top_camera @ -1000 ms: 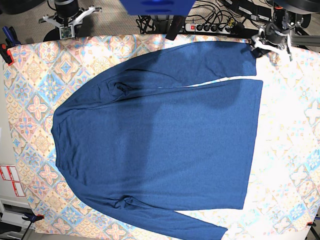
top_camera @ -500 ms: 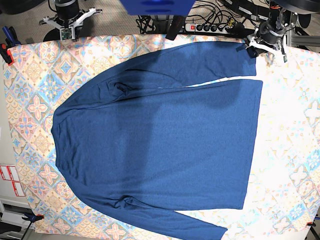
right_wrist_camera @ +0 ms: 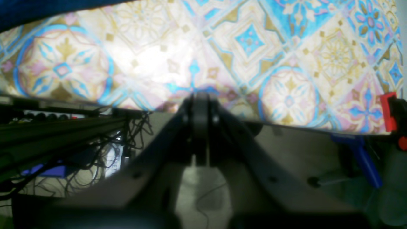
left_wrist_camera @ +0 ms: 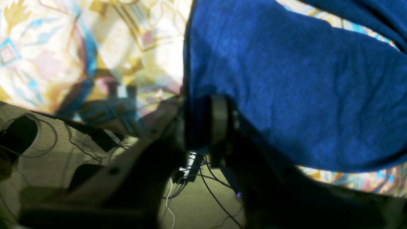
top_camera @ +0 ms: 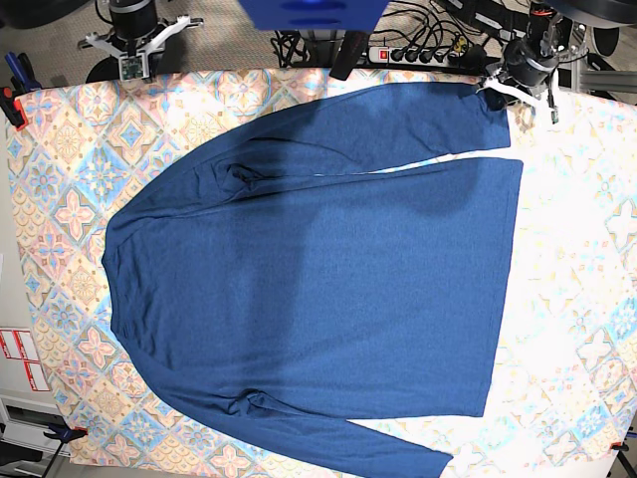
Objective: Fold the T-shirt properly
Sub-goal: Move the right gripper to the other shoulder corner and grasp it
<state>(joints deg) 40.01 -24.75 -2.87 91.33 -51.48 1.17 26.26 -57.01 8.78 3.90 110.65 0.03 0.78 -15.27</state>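
The T-shirt (top_camera: 318,289) lies spread flat on the bench (top_camera: 587,259), body across the middle, one long sleeve along the far edge and the other along the near edge. My left tool (left_wrist_camera: 203,122) sits at the cuff end of the far sleeve, right at the bench's far edge. In the left wrist view its jaws are still closing above the blue cuff edge, with no fabric between them yet. My right tool (right_wrist_camera: 200,119) is clenched on nothing, parked off the far edge of the bench, well apart from the shirt.

I judge this to be the opening step: taking hold of a sleeve so it can be folded across the body. The next move calls for a secure pinch, then lifting the cuff clear and carrying it inward over the torso without dragging the body fabric out of its flat lay.
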